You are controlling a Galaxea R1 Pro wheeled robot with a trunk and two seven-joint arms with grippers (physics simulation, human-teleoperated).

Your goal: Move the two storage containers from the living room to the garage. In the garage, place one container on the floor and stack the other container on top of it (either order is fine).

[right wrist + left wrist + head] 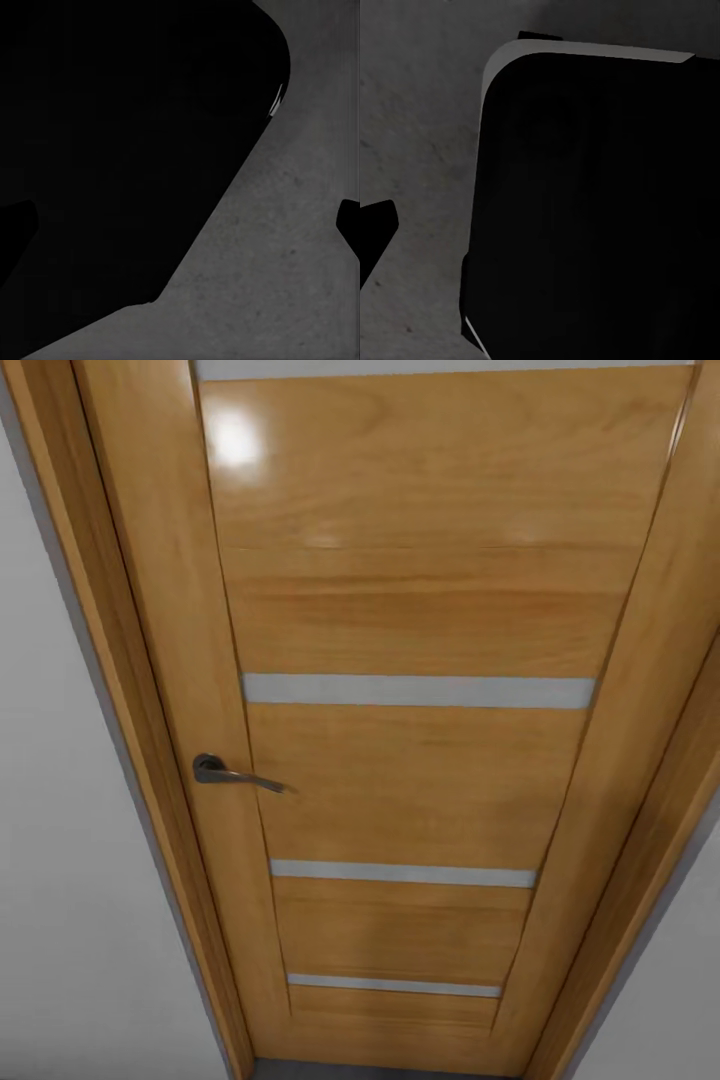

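Note:
The storage containers are out of view. An orange-brown wooden door (400,660) of the garage stands shut right in front of the head camera. Its dark metal lever handle (230,772) is on the left side. In the left wrist view my left gripper (544,240) hangs over the dark grey speckled floor (420,135); one dark fingertip (375,229) shows at the frame's edge, with nothing in the grip. My right gripper (187,232) is open over the same floor (270,285), its fingertips (15,232) far apart and empty.
Plain white walls (60,860) flank the door frame (130,690) on both sides. The door has several pale horizontal strips (420,691). The robot's own black base (600,217) with a rounded corner lies under the left gripper, and the same base (127,127) shows under the right one.

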